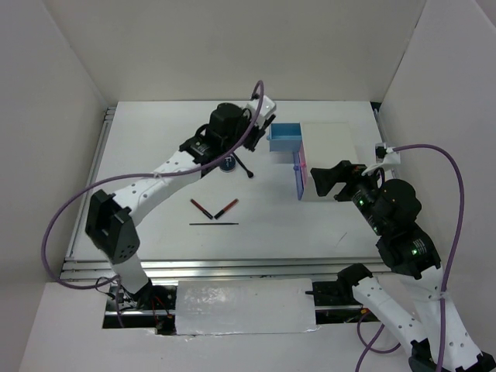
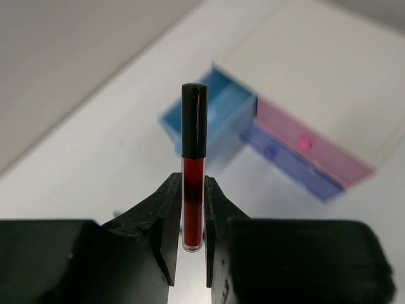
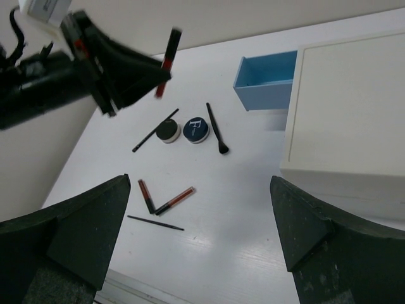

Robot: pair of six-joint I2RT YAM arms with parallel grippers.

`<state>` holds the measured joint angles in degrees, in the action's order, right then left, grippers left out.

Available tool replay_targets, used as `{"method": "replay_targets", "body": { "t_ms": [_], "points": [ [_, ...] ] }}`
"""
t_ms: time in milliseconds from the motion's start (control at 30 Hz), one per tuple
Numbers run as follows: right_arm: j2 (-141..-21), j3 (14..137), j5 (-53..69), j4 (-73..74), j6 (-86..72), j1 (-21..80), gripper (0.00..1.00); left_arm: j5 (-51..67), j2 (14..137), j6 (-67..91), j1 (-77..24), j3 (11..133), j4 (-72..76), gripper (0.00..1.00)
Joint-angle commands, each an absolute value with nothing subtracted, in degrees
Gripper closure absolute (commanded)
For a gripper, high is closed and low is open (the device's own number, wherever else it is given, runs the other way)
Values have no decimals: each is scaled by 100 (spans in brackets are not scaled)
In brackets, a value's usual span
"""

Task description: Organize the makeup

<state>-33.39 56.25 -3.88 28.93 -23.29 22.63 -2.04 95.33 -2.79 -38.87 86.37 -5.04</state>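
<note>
One red-and-black stick (image 2: 193,164) is clamped in the left hand (image 2: 192,191) above the desk (image 1: 310,232). The right hand (image 1: 327,180) stands wide open by the white box (image 1: 329,143).

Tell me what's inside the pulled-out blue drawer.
Only bare blue floor shows in the blue drawer from above, with no makeup in it. Any part of it lying within the white box is covered.

A red-and-black stick (image 2: 193,171) stands upright, clamped in the left tool (image 2: 192,206). Two round compacts (image 3: 168,131) sit side by side mid-bench (image 3: 253,209). Two sticks (image 3: 174,200) form a V nearer its near edge.
</note>
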Motion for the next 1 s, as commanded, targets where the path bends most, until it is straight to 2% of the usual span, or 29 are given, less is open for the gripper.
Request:
{"method": "replay_targets", "body": {
  "t_ms": [0, 33, 233, 333, 433, 700, 833, 900, 967],
  "points": [
    [-3305, 5678, -343, 2514, -2285, 2294, 0, 615, 10498, -1309, -3814, 9814, 554, 100],
    [-3305, 5652, -317, 2505, -2285, 2303, 0, 598, 10703, -1397, -3814, 10235, 606, 100],
    [-3366, 5511, -229, 2382, -2276, 2303, 0, 905, 11776, -1371, -3823, 11019, 1160, 100],
    [-3392, 5537, -150, 2373, -2268, 2303, 0, 1063, 12049, -1450, -3832, 11136, 1318, 100],
    [-3358, 5511, -106, 2329, -2267, 2294, 0, 914, 12208, -1582, -3841, 11153, 1661, 94],
    [-3331, 5379, -96, 2312, -2276, 2303, 0, 765, 12674, -1679, -3841, 11391, 1652, 92],
    [-3410, 5352, -88, 2232, -2268, 2311, 0, 502, 12796, -1653, -3832, 11206, 1951, 87],
    [-3498, 5379, -44, 2259, -2241, 2303, 0, 492, 12832, -1661, -3832, 11189, 1951, 78],
    [-3524, 5379, -35, 2241, -2250, 2294, 0, 510, 12876, -1679, -3832, 11180, 1942, 77]
  ]
}}
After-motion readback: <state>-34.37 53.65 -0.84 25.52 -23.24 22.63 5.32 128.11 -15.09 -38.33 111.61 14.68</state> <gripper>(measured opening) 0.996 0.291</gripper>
